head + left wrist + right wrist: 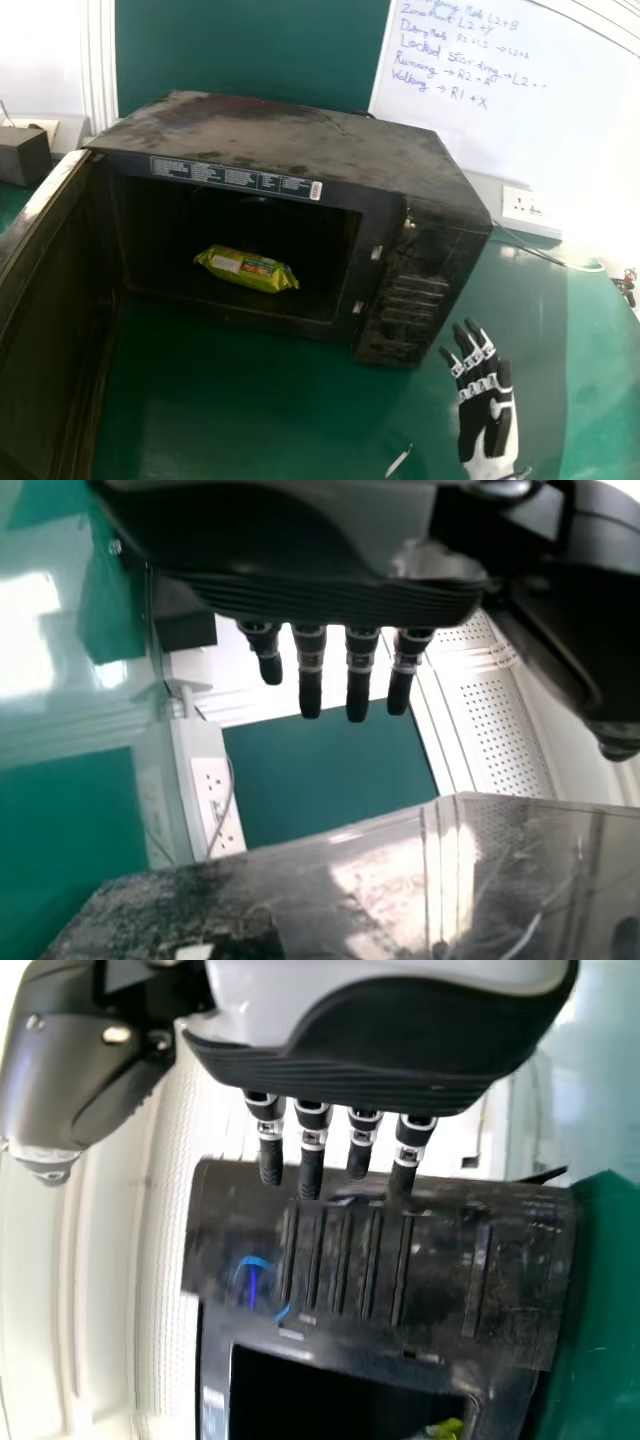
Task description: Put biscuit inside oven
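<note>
Green tabletop [240, 410], bearing a small, slender white object [399, 461] near the head view's lower edge and a dark box [22, 156] at its far left. Behind stand a dark green panel [240, 50] and, right of it, a whiteboard [560, 120] with blue handwriting; below the latter lies a white socket box [530, 207], with a pale cable [585, 267] curving nearby. The left wrist view includes a perforated white panel [505, 730].
</note>
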